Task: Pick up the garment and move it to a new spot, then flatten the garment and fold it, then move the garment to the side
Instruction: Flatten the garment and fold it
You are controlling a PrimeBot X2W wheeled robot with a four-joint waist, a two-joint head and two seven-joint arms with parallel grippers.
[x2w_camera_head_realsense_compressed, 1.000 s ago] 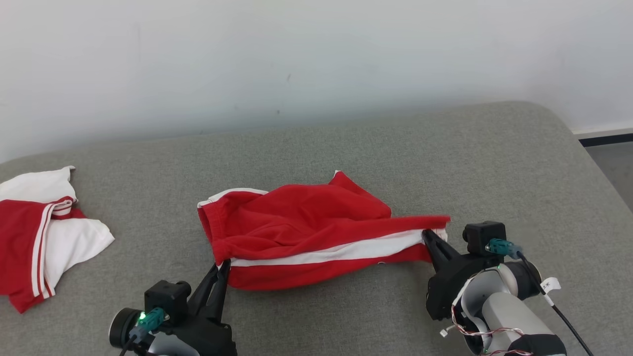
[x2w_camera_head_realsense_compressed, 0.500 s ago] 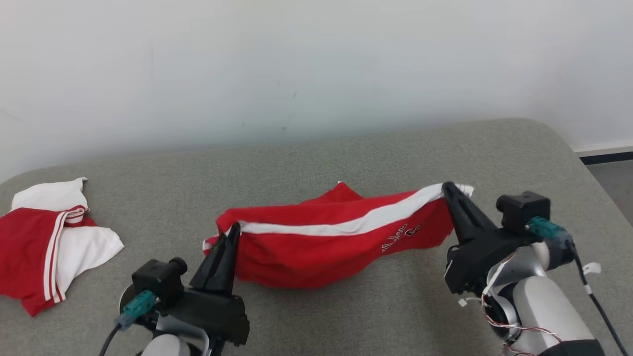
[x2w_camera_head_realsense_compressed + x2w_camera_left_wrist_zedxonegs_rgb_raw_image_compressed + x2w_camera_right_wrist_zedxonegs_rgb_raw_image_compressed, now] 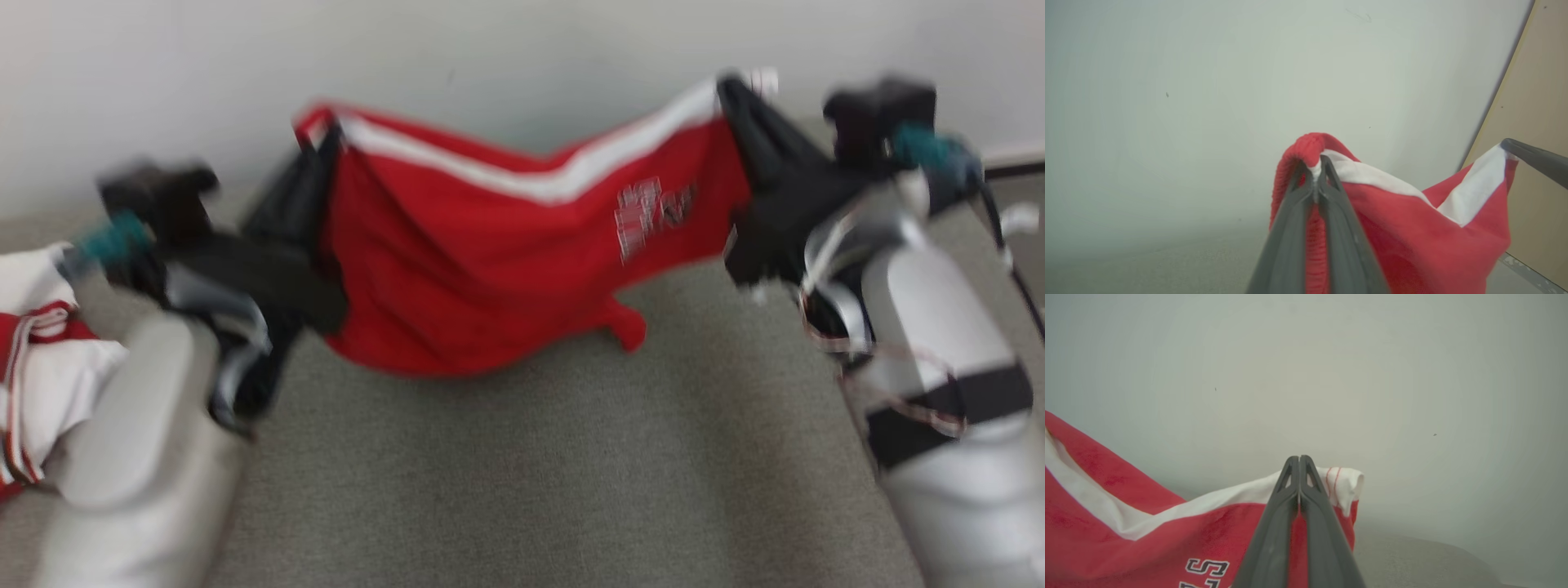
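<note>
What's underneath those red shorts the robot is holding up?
Grey cushion lies below the red shorts, which hang between the left end effector and right end effector. The strip of cushion behind the hanging cloth is covered, and blur hides whether the hem touches.

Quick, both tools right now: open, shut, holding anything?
Left tool: shut on the red shorts, waistband end.
Right tool: shut on the red shorts, white-striped corner.

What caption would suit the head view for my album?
Left gripper and right gripper pinch the top corners of a red, white-striped cloth garment hanging over a grey fabric surface.
</note>
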